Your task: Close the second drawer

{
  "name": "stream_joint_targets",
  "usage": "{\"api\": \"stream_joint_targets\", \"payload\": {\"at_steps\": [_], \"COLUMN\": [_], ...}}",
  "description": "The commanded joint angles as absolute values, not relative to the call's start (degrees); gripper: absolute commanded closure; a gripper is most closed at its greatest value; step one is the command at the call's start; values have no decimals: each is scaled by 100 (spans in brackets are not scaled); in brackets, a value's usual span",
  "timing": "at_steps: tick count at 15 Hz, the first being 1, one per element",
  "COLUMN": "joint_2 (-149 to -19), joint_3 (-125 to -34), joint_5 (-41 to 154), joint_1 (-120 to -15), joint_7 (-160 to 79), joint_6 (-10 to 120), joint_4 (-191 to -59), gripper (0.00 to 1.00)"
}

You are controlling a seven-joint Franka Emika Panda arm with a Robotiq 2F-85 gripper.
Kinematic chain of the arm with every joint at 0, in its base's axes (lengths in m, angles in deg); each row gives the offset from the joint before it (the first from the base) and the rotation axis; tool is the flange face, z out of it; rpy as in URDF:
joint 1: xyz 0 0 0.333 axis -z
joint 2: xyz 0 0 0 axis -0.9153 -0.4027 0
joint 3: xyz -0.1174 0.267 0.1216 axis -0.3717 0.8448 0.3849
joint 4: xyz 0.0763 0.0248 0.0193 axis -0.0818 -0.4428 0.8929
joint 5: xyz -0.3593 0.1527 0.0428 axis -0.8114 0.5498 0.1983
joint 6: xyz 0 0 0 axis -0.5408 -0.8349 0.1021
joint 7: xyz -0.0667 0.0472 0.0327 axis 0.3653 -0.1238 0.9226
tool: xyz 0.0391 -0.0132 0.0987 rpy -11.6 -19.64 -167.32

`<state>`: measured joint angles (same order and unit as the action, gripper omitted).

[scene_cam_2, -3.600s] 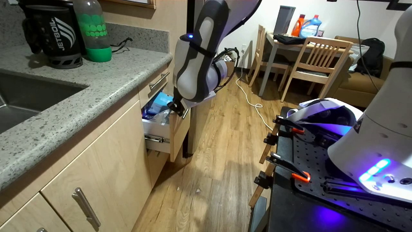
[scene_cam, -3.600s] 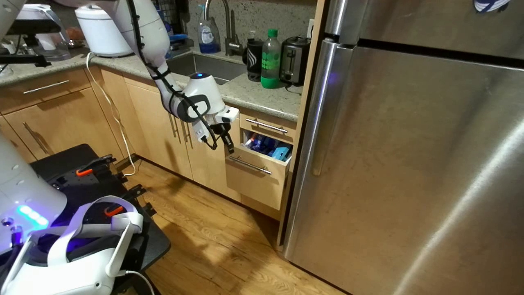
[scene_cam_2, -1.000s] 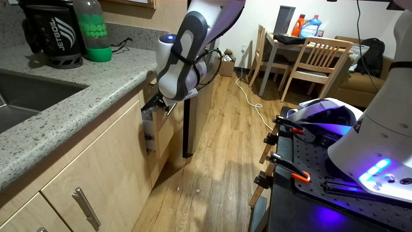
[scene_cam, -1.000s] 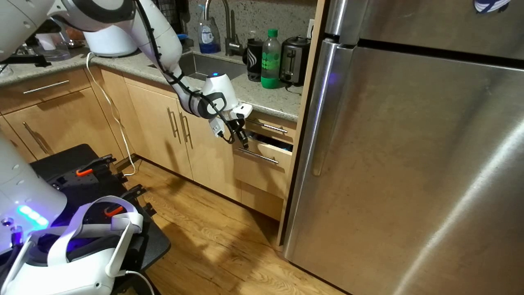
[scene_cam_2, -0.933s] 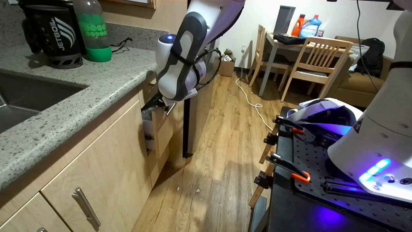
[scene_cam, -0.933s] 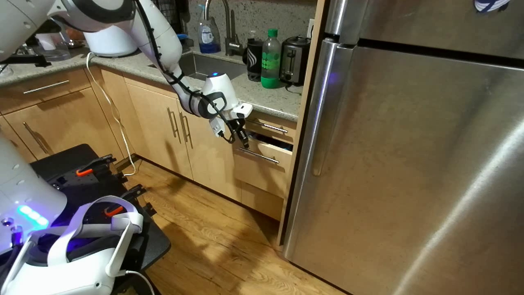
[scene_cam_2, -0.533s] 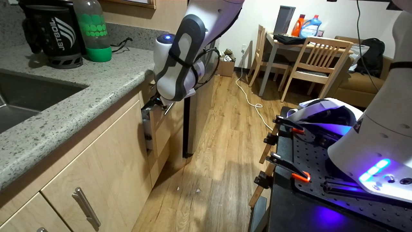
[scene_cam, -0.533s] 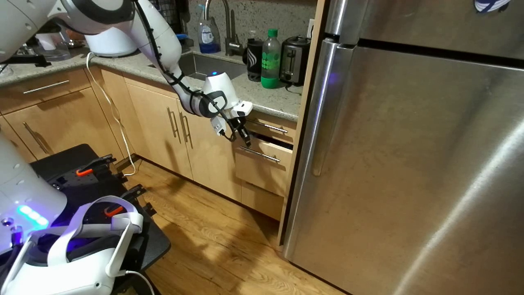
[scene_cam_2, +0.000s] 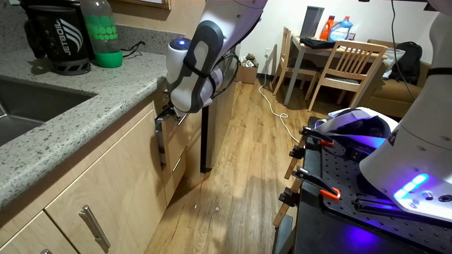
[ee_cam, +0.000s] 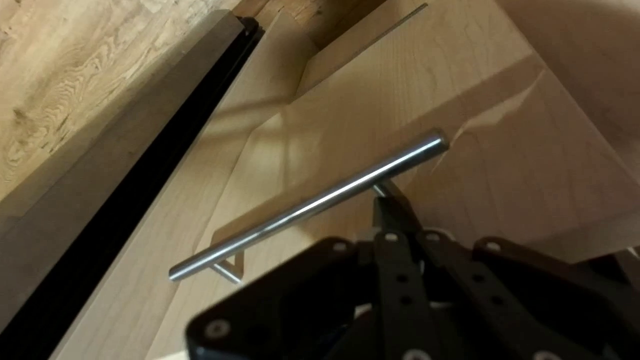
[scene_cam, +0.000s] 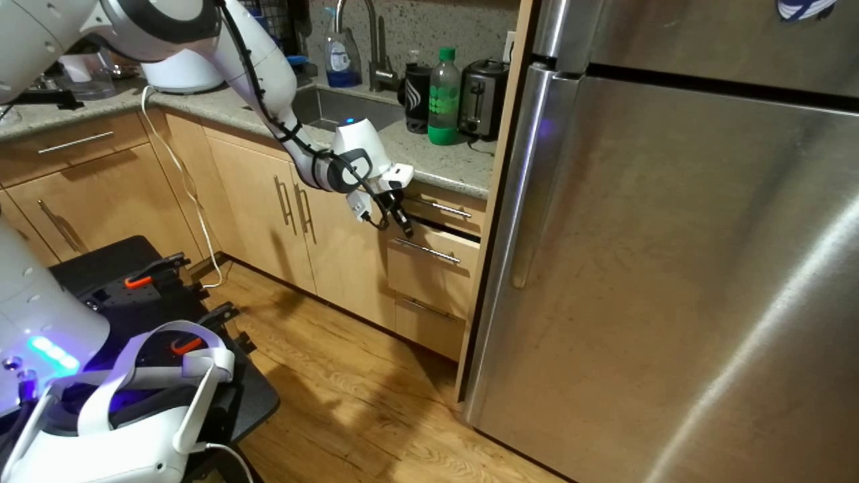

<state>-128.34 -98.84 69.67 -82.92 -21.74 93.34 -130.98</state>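
Observation:
The second drawer (scene_cam: 429,278) has a pale maple front and a short silver bar handle (scene_cam: 427,251). It stands slightly open, with a narrow dark gap above it. Its front also shows edge-on in an exterior view (scene_cam_2: 174,141), with a thin strip of its side visible. My gripper (scene_cam: 407,230) is at the upper left of the drawer front, near the handle's left end. In the wrist view the gripper (ee_cam: 396,215) has its fingers together and empty, beside a post of the bar handle (ee_cam: 310,202); the exact contact point is hidden. The drawer's contents are hidden.
A shallower closed drawer (scene_cam: 439,204) sits above, under the counter edge (scene_cam: 456,182). A lower drawer (scene_cam: 429,325) is below. The fridge (scene_cam: 671,268) stands close on the drawer's right. A sink (scene_cam: 349,107), a bottle (scene_cam: 443,97) and a toaster (scene_cam: 483,100) are on the counter.
The drawer has moved inward from wide open to a narrow gap, with my gripper moving along with it. Its contents went out of sight. The lower drawer's handle has come into view.

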Motion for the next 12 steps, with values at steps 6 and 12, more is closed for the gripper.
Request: {"api": "stream_joint_targets", "payload": {"at_steps": [6, 12], "joint_2": [-13396, -13409], "joint_3": [-10058, -10188], "joint_5": [7110, 7244], "joint_1": [-8410, -8485], "joint_7": [-2113, -2235], "joint_6": [10270, 10624], "joint_4": [-12574, -12721], "gripper": [100, 100]}}
